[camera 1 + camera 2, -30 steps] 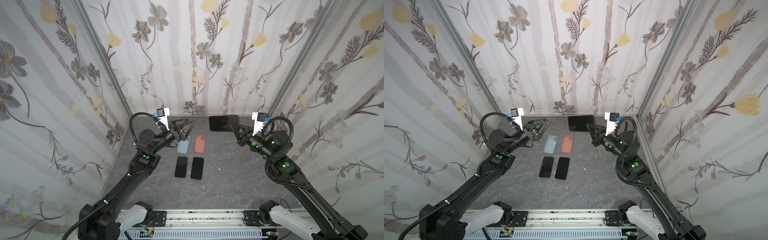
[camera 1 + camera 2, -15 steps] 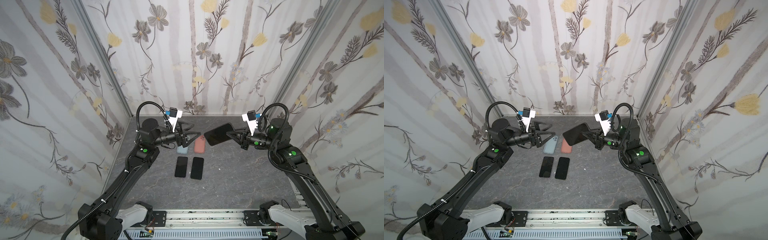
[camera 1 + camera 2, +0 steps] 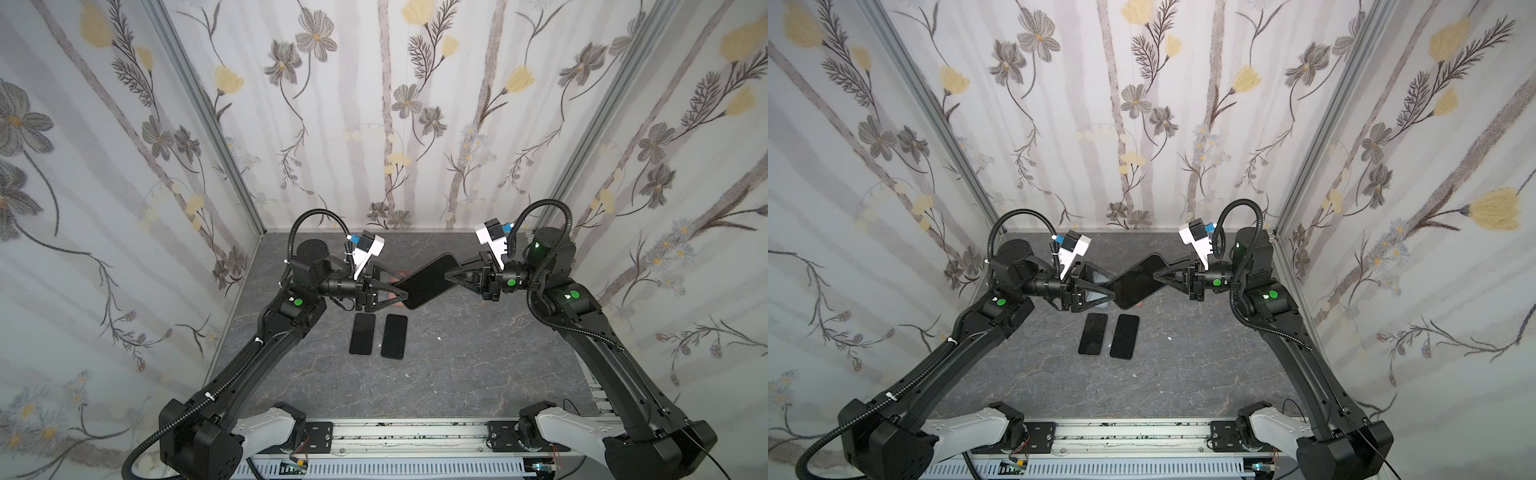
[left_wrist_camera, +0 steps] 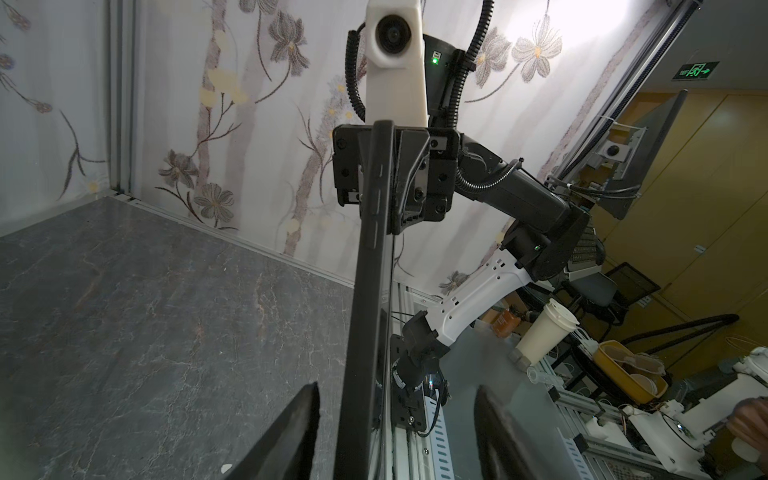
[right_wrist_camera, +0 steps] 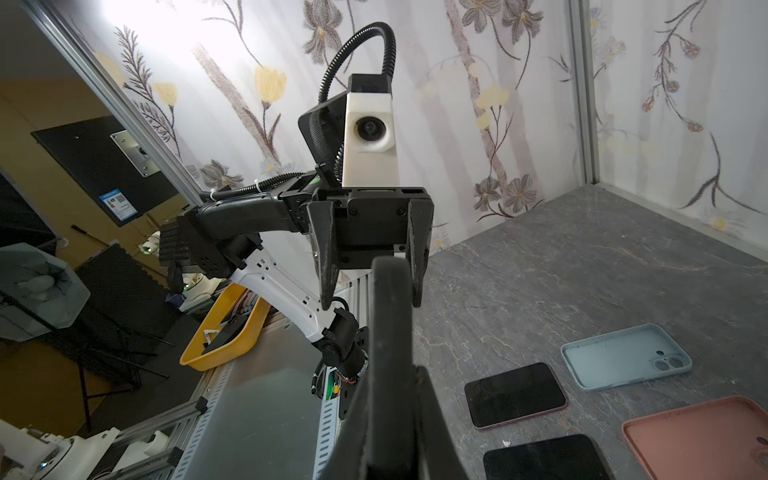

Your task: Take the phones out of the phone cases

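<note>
One cased phone [image 3: 428, 281] hung mid-frame in both top views, two bare phones [image 3: 363, 339] lay side by side below it, two empty cases were there, blue case [image 5: 626, 356] and terracotta case [image 5: 702, 436], two grippers, left gripper [image 3: 402, 290], right gripper [image 3: 449, 272].

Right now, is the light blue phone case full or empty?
Empty. In the right wrist view the light blue case lies hollow side up, its bare inside and camera holes showing, no phone in it.

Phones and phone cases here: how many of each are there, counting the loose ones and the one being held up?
Bare phones: 2
Empty cases, blue and pink: 2
Cased phone held in the air: 1
Total: 5
</note>
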`<state>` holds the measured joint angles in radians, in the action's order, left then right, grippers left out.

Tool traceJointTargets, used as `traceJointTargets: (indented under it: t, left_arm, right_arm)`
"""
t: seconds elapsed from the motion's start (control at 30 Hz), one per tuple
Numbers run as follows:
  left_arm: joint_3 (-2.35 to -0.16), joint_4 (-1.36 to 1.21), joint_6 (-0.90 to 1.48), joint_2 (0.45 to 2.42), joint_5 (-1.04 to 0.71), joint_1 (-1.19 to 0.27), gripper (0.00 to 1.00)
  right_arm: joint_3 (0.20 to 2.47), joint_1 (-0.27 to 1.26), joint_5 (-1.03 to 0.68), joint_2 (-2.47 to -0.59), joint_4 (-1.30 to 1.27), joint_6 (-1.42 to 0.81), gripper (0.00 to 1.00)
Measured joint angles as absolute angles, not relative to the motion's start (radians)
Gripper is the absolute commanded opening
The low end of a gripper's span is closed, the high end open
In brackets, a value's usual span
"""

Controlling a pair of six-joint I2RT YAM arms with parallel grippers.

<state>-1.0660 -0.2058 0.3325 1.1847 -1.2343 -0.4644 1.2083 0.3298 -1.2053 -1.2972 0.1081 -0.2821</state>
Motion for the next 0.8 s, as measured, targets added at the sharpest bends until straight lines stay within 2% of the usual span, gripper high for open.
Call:
traceJointTargets:
  t: [0.13,0.23,0.4,0.57,0.67,0.73,0.77,0.8]
  left_arm:
    - [-1.065,-0.205,0.329,1.194,-1.245,-0.474,0.32]
    - [-1.066,-0.205,0.321,1.199,-1.253,-0.483,0.23]
    - [-1.072,-0.205,0.321,1.205,-1.259,-0.485,0.16]
    - [-1.072,-0.197,0.322,1.207,-1.246,-0.487,0.0]
    - [-1.072,-0.19,0.321,1.207,-1.24,-0.487,0.0]
    - [-1.073,-0.19,0.321,1.207,-1.238,-0.487,0.0]
    - [-1.073,-0.19,0.321,1.207,-1.235,-0.487,0.0]
    - [-1.073,-0.189,0.321,1.206,-1.231,-0.487,0.0]
  right_arm:
    - [1.19,0.33,-1.238,-1.298,0.048,-0.336,0.0]
    - [1.185,0.33,-1.253,-1.3,0.02,-0.359,0.0]
    - [1.178,0.33,-1.262,-1.304,-0.007,-0.382,0.0]
    - [1.172,0.33,-1.273,-1.308,-0.026,-0.392,0.0]
    - [1.168,0.329,-1.271,-1.308,-0.038,-0.403,0.0]
    - [1.166,0.329,-1.269,-1.308,-0.044,-0.403,0.09]
    - [1.164,0.328,-1.267,-1.306,-0.048,-0.405,0.16]
    - [1.161,0.327,-1.262,-1.303,-0.048,-0.41,0.29]
